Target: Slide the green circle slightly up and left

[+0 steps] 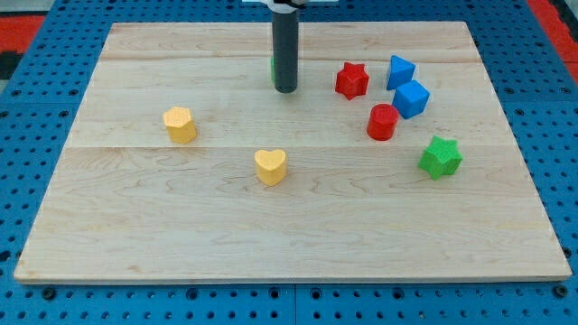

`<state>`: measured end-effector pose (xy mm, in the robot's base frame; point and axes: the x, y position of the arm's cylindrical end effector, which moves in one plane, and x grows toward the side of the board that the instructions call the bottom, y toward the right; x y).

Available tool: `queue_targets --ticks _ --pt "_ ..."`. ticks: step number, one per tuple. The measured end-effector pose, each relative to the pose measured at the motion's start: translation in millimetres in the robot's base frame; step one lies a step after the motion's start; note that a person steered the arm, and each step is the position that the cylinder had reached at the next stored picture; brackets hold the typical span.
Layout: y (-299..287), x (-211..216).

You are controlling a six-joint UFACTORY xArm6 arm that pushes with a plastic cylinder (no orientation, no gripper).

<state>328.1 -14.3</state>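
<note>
rod first: my tip [285, 89] rests on the wooden board [135, 235] near its twelve o'clock edge; it is a plain rod end with nothing to open or close. only a green sliver of the green circle [273, 66] peeks out at the rod's left side, the rest hidden behind it. at three o'clock from the tip sits a red star [352, 80], then two blue blocks [401, 71] [412, 98]. a red cylinder [382, 122] and green star [441, 157] lie around four o'clock, a yellow heart [270, 167] at six, a yellow block [180, 125] toward eight.

Lab bench: blue pegboard [54, 36] under wooden board [181, 217].
</note>
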Motion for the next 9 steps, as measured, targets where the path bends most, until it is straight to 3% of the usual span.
queue_targets --ticks 1,4,6,9 --pt "-17.0 -9.2" --pt "30.8 -10.2" --pt "20.8 -59.0" --pt "44.5 -87.7"
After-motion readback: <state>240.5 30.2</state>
